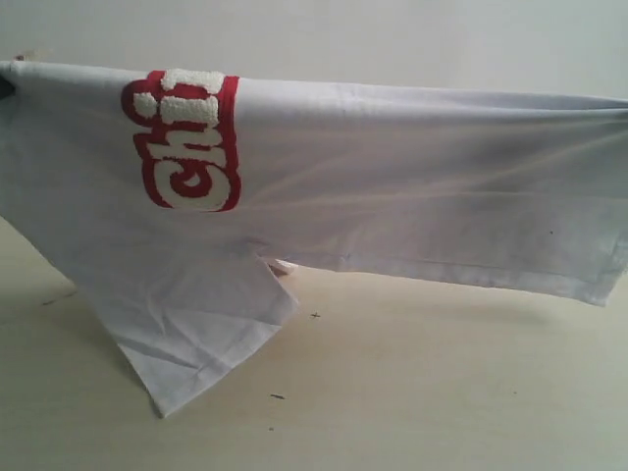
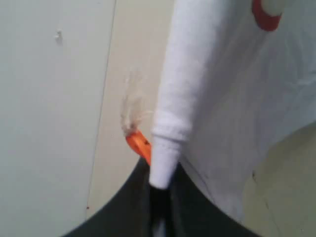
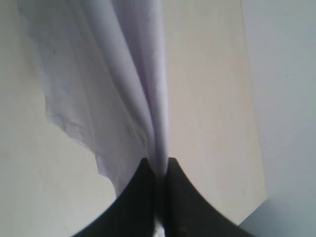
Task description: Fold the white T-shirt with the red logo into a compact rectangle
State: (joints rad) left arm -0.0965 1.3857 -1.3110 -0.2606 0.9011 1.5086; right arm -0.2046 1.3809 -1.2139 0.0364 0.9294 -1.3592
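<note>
The white T-shirt [image 1: 392, 186] hangs stretched in the air above the table, held along its top edge at both ends. Part of the red logo [image 1: 186, 147] shows near its left end, folded over the top edge. One sleeve [image 1: 196, 334] droops and touches the table. My left gripper [image 2: 160, 185] is shut on the ribbed collar [image 2: 165, 158], with the orange neck tag [image 2: 139, 144] beside it and a bit of red logo [image 2: 266, 17] further up. My right gripper [image 3: 162, 168] is shut on a bunched fold of the shirt [image 3: 118, 84]. Only a dark bit of my left gripper shows in the exterior view.
A pale wooden table [image 1: 442, 392] lies under the hanging shirt, with a few small dark specks [image 1: 278, 396] on it. A plain light wall [image 1: 392, 39] stands behind. The table's far edge [image 3: 252, 123] shows in the right wrist view.
</note>
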